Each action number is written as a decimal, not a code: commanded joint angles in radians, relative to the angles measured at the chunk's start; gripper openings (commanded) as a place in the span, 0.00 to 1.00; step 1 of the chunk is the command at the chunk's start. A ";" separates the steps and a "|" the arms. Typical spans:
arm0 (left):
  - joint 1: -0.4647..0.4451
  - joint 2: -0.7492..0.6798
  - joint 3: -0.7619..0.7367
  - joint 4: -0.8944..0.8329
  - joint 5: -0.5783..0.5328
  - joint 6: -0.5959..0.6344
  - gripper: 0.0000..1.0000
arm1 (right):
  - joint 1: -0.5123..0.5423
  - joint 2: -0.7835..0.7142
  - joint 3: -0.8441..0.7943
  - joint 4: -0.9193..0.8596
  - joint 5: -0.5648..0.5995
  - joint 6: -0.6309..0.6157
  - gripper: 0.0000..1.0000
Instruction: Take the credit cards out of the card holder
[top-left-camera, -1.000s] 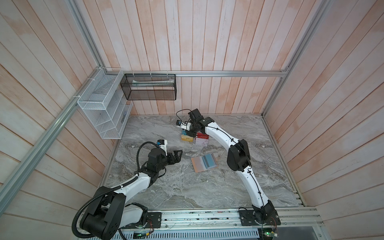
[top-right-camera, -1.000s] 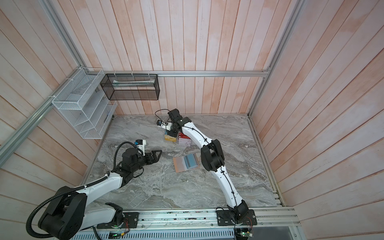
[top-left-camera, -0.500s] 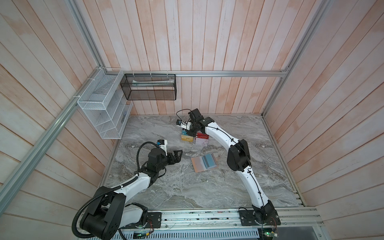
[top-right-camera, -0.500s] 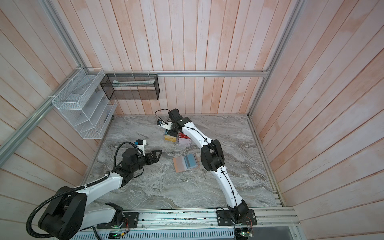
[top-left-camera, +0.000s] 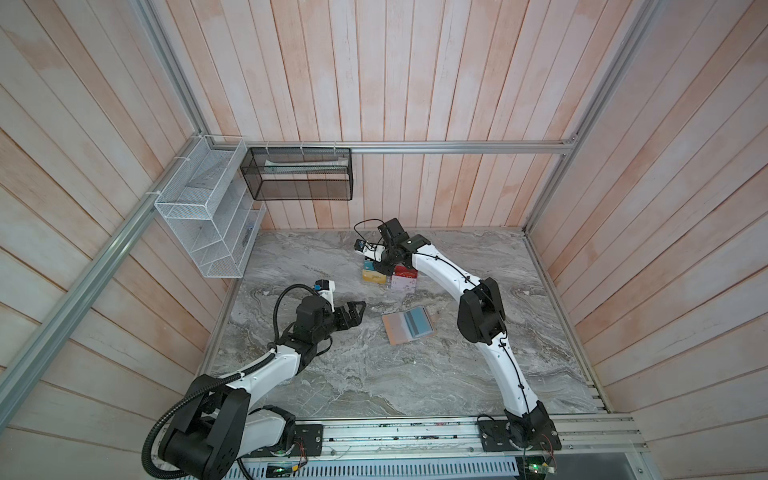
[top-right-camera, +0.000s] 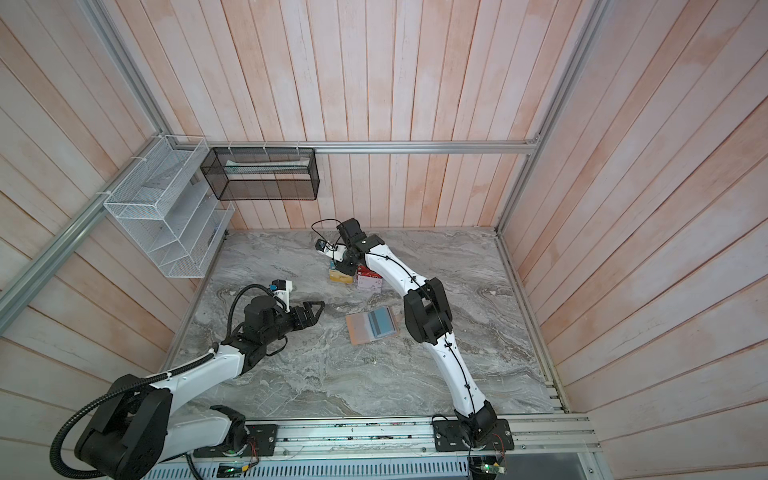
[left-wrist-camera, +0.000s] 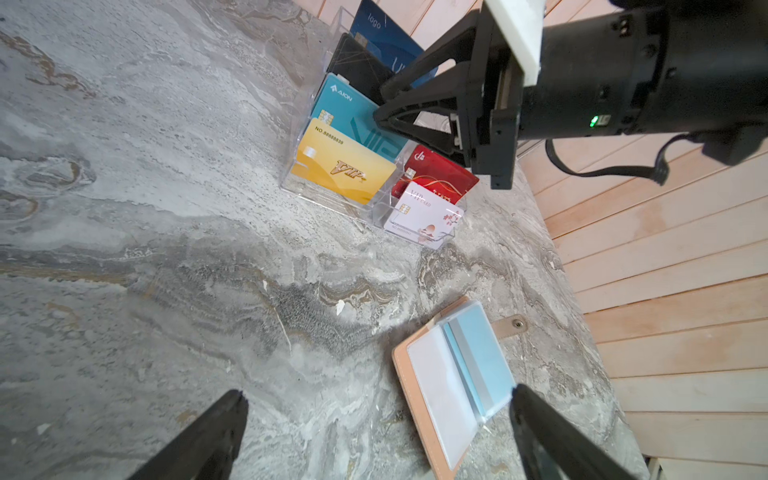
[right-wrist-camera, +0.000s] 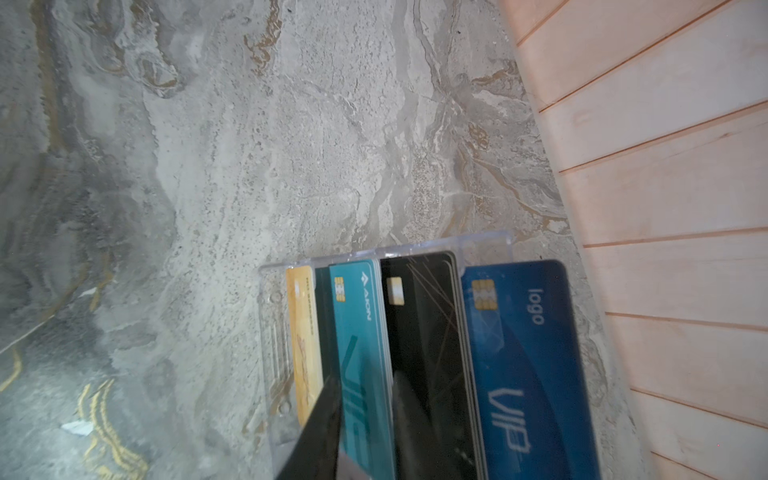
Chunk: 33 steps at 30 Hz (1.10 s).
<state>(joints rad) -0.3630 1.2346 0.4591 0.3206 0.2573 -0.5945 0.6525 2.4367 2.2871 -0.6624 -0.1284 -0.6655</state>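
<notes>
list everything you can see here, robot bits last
table: one, grey marble, under everything
card holder: one, tan-pink, open on the table
blue-grey card: one, in the card holder's clear sleeve
card stand: one, clear acrylic, near the rear wall
teal card: one, in the stand
black card: one, in the stand, tier behind teal
gold card, blue card, red card, white card: one each, in the stand
wire basket: one, white, left wall
mesh basket: one, black, rear wall
left end effector: one, black, open, short of the card holder
right end effector: one, black, straddling the teal card, grip unclear
</notes>
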 joint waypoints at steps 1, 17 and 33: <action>-0.003 -0.043 0.002 -0.020 0.005 0.010 1.00 | 0.009 -0.093 -0.024 0.016 -0.003 0.049 0.28; -0.207 -0.124 0.077 -0.210 -0.207 0.102 1.00 | 0.020 -0.461 -0.463 0.179 0.055 0.258 0.85; -0.425 -0.094 0.103 -0.195 -0.347 0.069 1.00 | -0.043 -0.880 -1.118 0.444 0.108 0.659 0.98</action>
<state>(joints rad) -0.7692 1.1313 0.5522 0.1032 -0.0441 -0.4957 0.6189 1.6211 1.2304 -0.2802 -0.0231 -0.1307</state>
